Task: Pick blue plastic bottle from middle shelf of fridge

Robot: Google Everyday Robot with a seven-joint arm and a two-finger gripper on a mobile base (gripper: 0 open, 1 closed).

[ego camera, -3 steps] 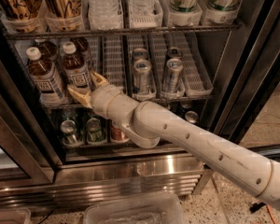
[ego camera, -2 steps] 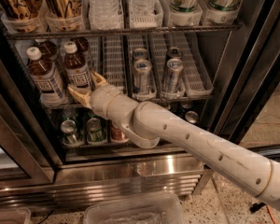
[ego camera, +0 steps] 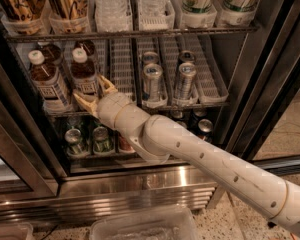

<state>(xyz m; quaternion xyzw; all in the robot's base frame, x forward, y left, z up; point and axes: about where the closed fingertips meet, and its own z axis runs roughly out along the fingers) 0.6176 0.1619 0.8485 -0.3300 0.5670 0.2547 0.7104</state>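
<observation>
Cream plastic gripper (ego camera: pixel 96 95) at the front lip of the middle shelf (ego camera: pixel 122 59), fingers closed. Just behind, blue plastic bottle (ego camera: pixel 84 75) upright in a left lane of the fridge (ego camera: pixel 140 181); fingers already closed on its sides.

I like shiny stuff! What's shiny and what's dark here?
Camera view: the fridge has glare on its steel base; cans under the middle shelf sit in shadow; the closed gripper, beside the blue plastic bottle, is well lit.
</observation>
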